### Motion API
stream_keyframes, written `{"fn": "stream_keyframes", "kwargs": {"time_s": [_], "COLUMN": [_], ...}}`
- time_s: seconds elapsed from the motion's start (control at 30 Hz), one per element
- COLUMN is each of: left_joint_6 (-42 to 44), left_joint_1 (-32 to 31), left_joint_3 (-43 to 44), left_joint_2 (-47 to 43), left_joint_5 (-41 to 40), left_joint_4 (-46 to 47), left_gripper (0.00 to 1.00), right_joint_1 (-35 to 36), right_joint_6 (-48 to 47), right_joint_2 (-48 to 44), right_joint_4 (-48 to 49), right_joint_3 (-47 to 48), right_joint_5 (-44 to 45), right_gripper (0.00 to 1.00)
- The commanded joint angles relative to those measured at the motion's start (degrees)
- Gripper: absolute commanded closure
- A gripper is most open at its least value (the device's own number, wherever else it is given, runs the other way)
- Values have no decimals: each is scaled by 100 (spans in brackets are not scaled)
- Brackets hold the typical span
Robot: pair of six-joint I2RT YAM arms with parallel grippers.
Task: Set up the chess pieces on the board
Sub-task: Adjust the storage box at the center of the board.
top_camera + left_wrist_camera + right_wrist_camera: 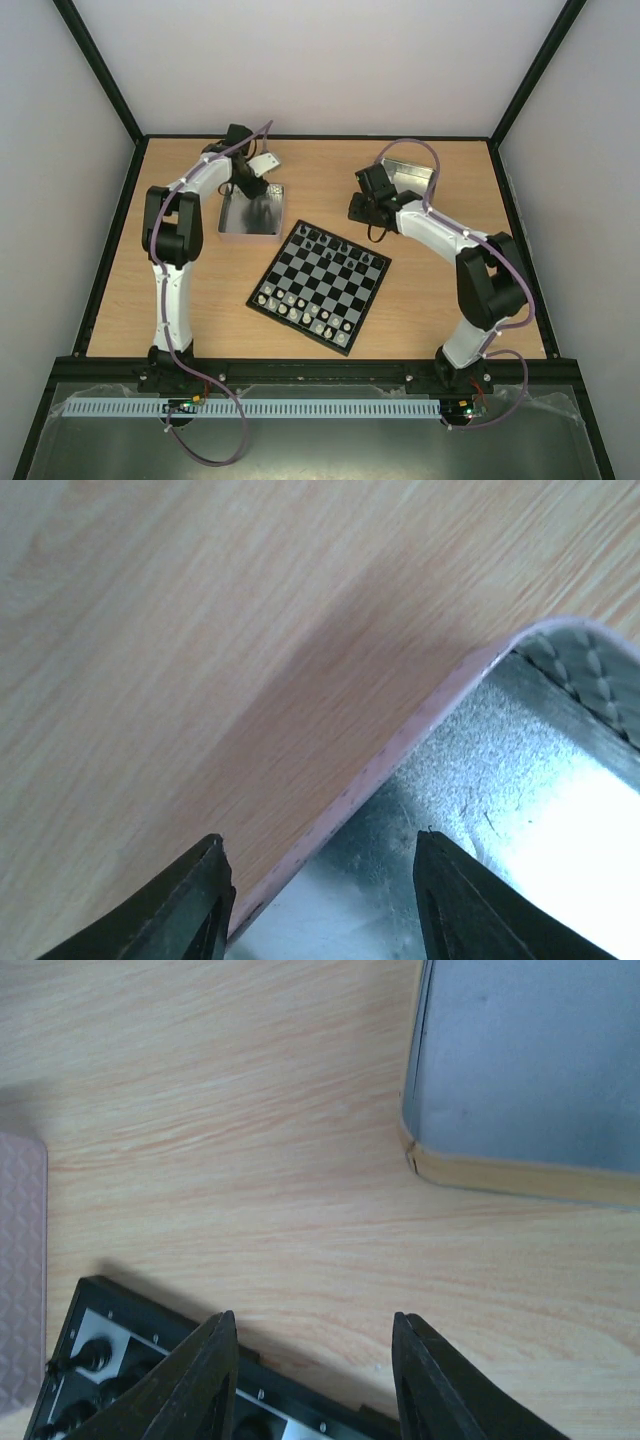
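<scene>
**Both hands open and empty, clear of the board**

The left arm [172, 250] rises from its base, bends at the elbow and reaches to the far left of the counter [200, 300]. This puts the left hand [320, 905] at the far end of a shiny metal tray [245, 222]. Its wrist view shows the fingers [205, 905] spread with nothing between them. One is over bare wood and the other over the tray floor, with the rounded rim running between. The right arm [480, 280] folds back toward the centre. The right hand [315, 1380] sits between the board [325, 278] and a second tray [405, 172], likewise parted and holding nothing.

The board lies skewed at mid-counter, one corner pointing toward the arm bases. The black chess pieces [340, 243] line its far side and the pale pieces [300, 308] its near side. From above they are too small to tell apart by kind.

Only the right wrist view shows the board's black rim up close, with a few black pieces standing on the corner squares. A pinkish textured strip at that view's left edge may be the first tray, but too little of it shows to be sure
</scene>
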Motion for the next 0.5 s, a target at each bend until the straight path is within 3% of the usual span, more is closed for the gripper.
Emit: {"fn": "stream_keyframes", "kwargs": {"time_s": [0.0,0.13,0.33,0.47], "left_joint_6": [60,71,-193,-371], "left_joint_1": [122,208,338,390], "left_joint_3": [94,228,107,-205], "left_joint_2": [161,297,239,-11], "left_joint_5": [315,250,-17,-142], "left_joint_4": [-189,-125,51,201], "left_gripper": [47,48,71,78], "right_joint_1": [-69,-78,-88,-109], "right_joint_6": [-175,-206,-127,-105], "right_joint_2": [384,762,995,1096], "right_joint_4": [-650,-922,-1171,-1228], "right_joint_3": [678,1221,1538,1699], "right_joint_5": [216,108,219,256], "right_gripper": [59,60,60,60]}}
